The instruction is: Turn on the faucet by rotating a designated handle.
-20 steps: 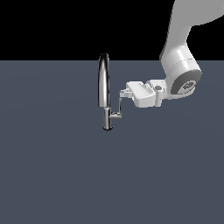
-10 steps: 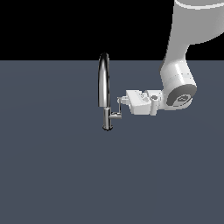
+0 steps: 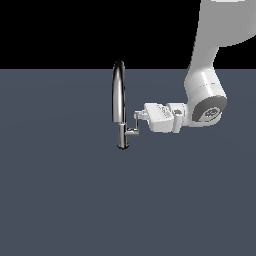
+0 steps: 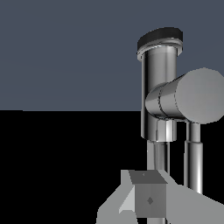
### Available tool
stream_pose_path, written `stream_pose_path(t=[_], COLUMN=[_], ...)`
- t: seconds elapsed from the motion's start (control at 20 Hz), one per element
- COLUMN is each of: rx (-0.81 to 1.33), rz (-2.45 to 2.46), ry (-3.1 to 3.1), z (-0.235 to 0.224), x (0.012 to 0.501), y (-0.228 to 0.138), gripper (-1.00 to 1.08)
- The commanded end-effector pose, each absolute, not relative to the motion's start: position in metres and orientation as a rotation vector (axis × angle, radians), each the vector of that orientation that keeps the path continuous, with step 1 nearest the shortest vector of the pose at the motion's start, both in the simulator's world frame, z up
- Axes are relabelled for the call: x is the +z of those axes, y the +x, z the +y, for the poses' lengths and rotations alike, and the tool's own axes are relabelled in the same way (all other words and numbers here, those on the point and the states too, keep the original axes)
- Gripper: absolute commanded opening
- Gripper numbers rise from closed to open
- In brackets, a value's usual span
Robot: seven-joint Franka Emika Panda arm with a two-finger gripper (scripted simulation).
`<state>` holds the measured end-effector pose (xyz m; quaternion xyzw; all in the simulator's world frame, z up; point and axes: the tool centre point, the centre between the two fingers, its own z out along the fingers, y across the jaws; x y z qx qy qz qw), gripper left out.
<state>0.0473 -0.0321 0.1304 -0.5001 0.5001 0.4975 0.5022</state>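
The chrome faucet (image 3: 118, 100) stands mid-scene with its tall arched spout over a short base. Its handle (image 3: 135, 125), a short stub with an upright blade, sticks out toward the exterior view's right. My gripper (image 3: 138, 116) reaches in from that side, level with the upper blade, and its tips touch it. The fingers look pressed together with nothing between them. In the wrist view the faucet base (image 4: 159, 87) and the handle's stub (image 4: 199, 96) loom close, the blade (image 4: 193, 162) runs beside the spout tube, and one finger (image 4: 148, 199) shows in front.
The faucet stands on a flat grey-blue floor (image 3: 60, 190). My white arm (image 3: 205, 95) comes down from the exterior view's upper right.
My gripper dropped lower and edged toward the exterior view's left, ending against the handle's blade. The handle shows hardly any turn.
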Motion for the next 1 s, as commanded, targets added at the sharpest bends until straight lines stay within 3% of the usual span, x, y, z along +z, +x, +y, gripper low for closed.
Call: stream_pose_path(t=[0.0,0.95], rx=[1.202,1.202], rz=[1.208,1.205], ry=[-1.208,-1.21], z=[-0.032,-0.028], x=[0.132,0.127], y=[0.041,-0.006], gripper=[-1.0,-1.0])
